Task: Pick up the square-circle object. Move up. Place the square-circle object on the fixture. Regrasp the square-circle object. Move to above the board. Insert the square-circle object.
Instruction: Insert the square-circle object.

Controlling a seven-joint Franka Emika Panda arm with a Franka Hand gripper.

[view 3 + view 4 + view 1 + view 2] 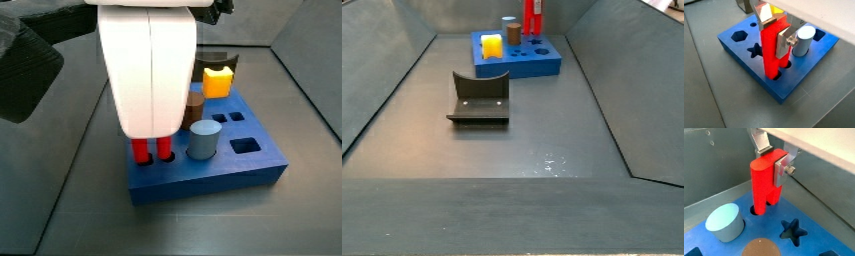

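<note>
The square-circle object [771, 50] is a tall red piece standing upright, and its lower end is just above the holes of the blue board [751, 67]. It also shows in a wrist view [764, 183] and in both side views [148, 150] [531, 22]. My gripper [775, 31] is shut on its upper part, with one silver finger [784, 44] pressed on each side. The same grasp shows in a wrist view [773, 160]. In a side view my white gripper body [147, 70] hides most of the piece.
A pale cylinder [804, 41] stands in the board right next to the red piece. A brown peg [194, 105] and a yellow piece [217, 80] stand farther back. A star hole [754, 49] and a hexagon hole [739, 35] are open. The fixture [480, 98] stands on the floor apart from the board.
</note>
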